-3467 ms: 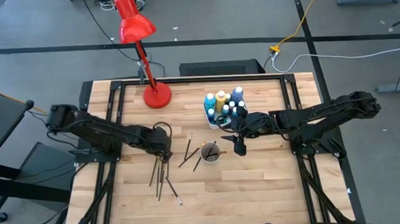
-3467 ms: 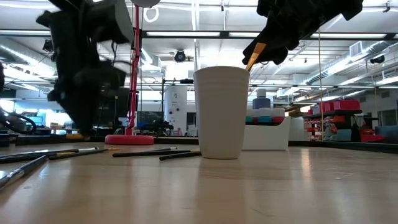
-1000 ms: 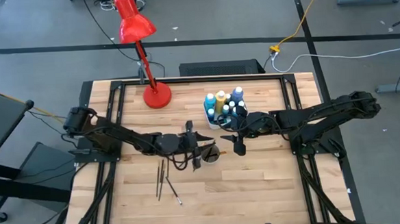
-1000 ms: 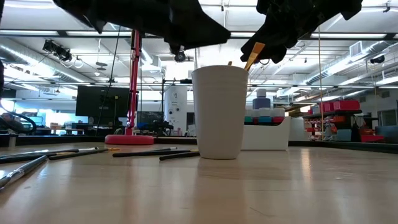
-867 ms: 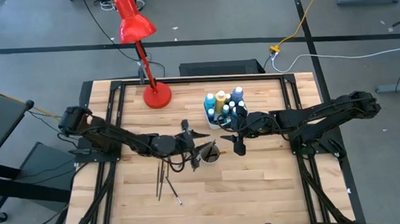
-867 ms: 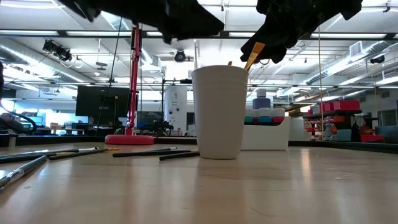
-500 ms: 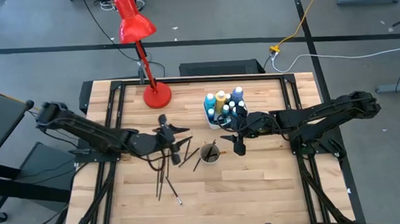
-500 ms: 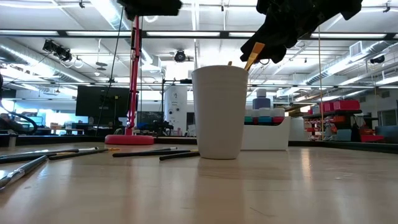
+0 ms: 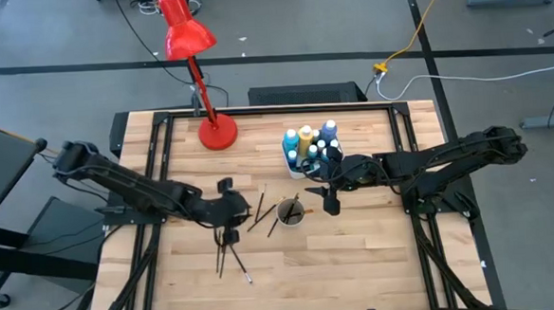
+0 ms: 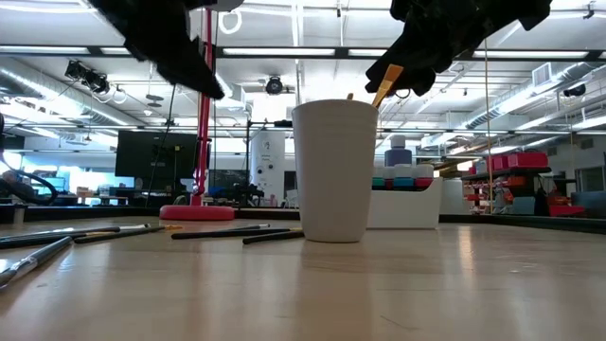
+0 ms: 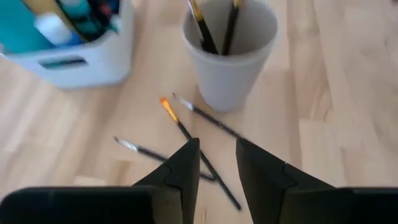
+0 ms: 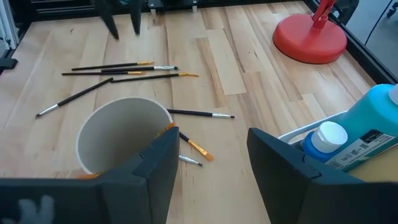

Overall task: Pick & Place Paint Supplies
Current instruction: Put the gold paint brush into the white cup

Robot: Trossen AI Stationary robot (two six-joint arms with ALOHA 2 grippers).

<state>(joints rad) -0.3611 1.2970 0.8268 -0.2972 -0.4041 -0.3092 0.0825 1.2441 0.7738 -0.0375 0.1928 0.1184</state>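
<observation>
Near the middle of the table [image 9: 359, 265] stood a white cup [image 9: 290, 212], already holding at least two brushes with dark handles, seen plainly in the left wrist view. Just behind it, toward the far edge, sat a white bin [image 9: 297, 165] packed with paint bottles [image 9: 307, 144] in blue, teal, yellow and white. Loose brushes [image 9: 227, 250] lay in two lots on the wood: a small fan of three just left of the cup, and a bundle farther left and nearer the front edge. Left gripper [image 9: 226, 213] hung above the table between these two lots, empty, its fingers [image 11: 186, 168] parted by a narrow gap, with a brush [image 11: 193, 149] lying beneath that gap. Right gripper [image 9: 331, 207] hovered just right of the cup, fingers [image 12: 155, 162] about half open, holding nothing that could be made out. A red lamp [image 9: 217, 132] stood near the far-left corner, no part of the job. Step judged in hand: collecting brushes into the cup, with several done and roughly seven left. Next move would call for the left gripper to descend, line its gap across one thin handle, and pinch it flat against the wood without dragging its neighbours.
</observation>
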